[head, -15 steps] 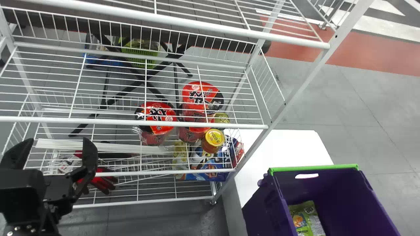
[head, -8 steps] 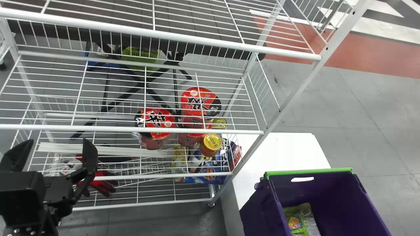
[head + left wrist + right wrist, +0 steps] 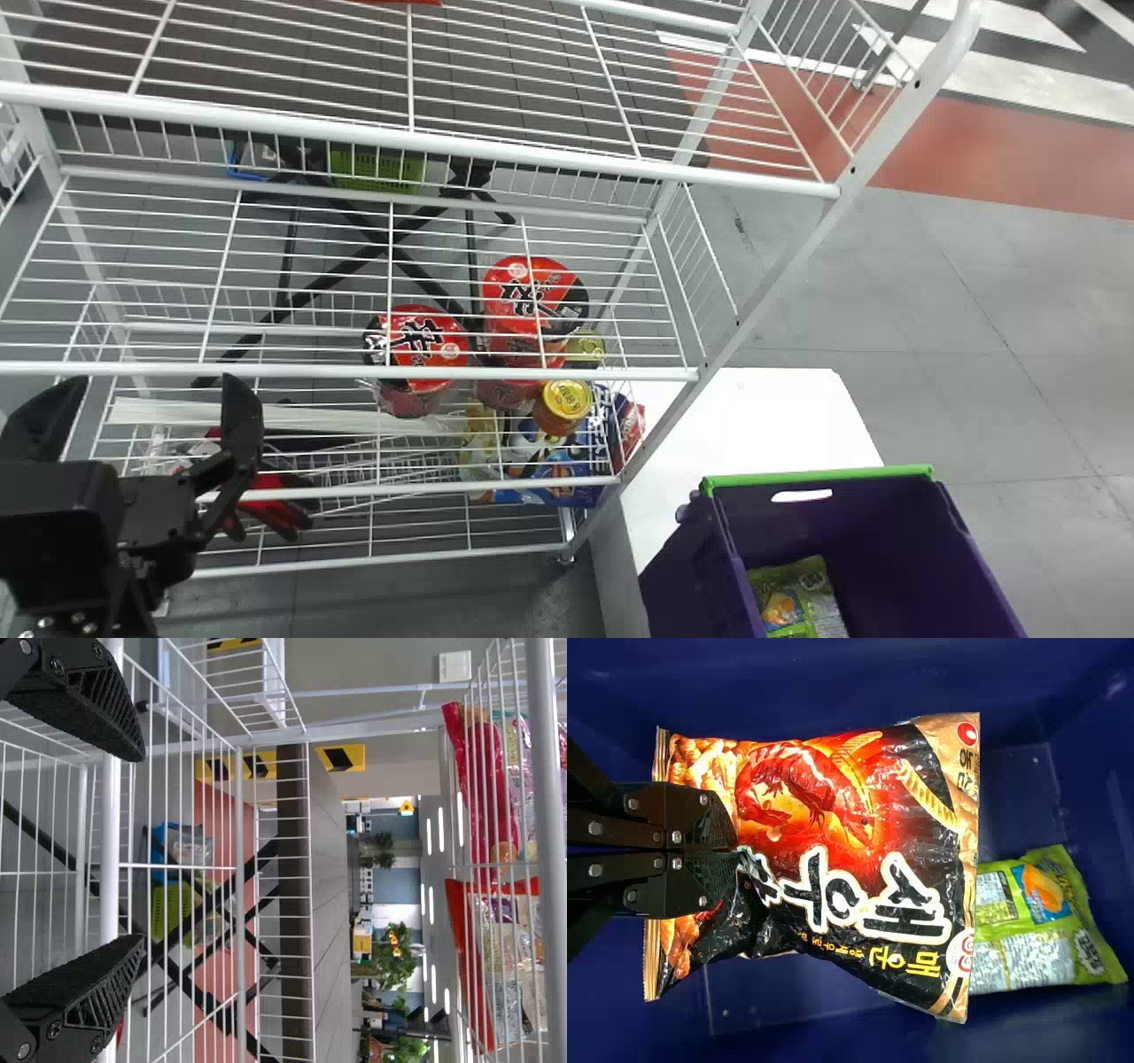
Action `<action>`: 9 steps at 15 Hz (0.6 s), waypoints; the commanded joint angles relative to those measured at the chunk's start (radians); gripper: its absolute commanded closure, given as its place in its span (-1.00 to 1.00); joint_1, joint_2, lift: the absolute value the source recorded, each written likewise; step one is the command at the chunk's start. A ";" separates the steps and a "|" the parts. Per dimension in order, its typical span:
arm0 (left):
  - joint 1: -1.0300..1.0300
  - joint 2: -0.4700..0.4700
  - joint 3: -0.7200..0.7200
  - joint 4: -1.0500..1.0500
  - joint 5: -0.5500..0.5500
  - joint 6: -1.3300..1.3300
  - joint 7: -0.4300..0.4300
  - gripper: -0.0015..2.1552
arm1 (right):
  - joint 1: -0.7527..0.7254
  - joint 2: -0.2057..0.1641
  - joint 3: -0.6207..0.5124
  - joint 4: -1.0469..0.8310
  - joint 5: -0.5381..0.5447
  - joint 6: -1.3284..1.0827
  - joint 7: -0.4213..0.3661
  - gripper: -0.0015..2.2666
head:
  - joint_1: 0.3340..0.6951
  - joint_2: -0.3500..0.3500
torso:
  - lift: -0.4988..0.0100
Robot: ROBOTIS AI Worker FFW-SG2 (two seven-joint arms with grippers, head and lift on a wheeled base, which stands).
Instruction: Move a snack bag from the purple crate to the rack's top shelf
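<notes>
At the head view's left edge my left gripper (image 3: 146,394) stands open in front of the white rack (image 3: 399,142); the left wrist view shows the same gripper (image 3: 142,849) with nothing between its fingers. The purple crate (image 3: 819,478) is at lower right. Down in the crate, my right gripper (image 3: 731,850) is shut on one end of a black and orange snack bag (image 3: 859,842), which lies broad side to the camera. A green snack bag (image 3: 784,611) rests in the crate, partly behind the held one in the right wrist view (image 3: 1036,930).
Red noodle packs (image 3: 532,297), a yellow-lidded jar (image 3: 565,403) and blue packages (image 3: 567,470) sit on lower rack levels. Red-edged bags (image 3: 505,966) stand behind wires on a high shelf. A white table (image 3: 753,443) adjoins the crate.
The head view has risen: rack and crate now sit lower in it, and a red edge shows at the top. My left gripper has kept its place in that view.
</notes>
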 commanded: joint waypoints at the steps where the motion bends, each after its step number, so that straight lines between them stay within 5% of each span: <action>1: 0.000 0.000 -0.001 -0.004 -0.003 0.012 0.000 -0.92 | -0.002 0.000 -0.004 -0.007 0.000 0.002 0.000 0.98 | 1.00 -1.00 | -0.16; 9: 0.003 0.000 -0.006 -0.007 -0.006 0.015 0.006 -0.92 | -0.005 -0.008 -0.016 -0.014 0.003 0.023 0.003 0.98 | 1.00 -1.00 | -0.03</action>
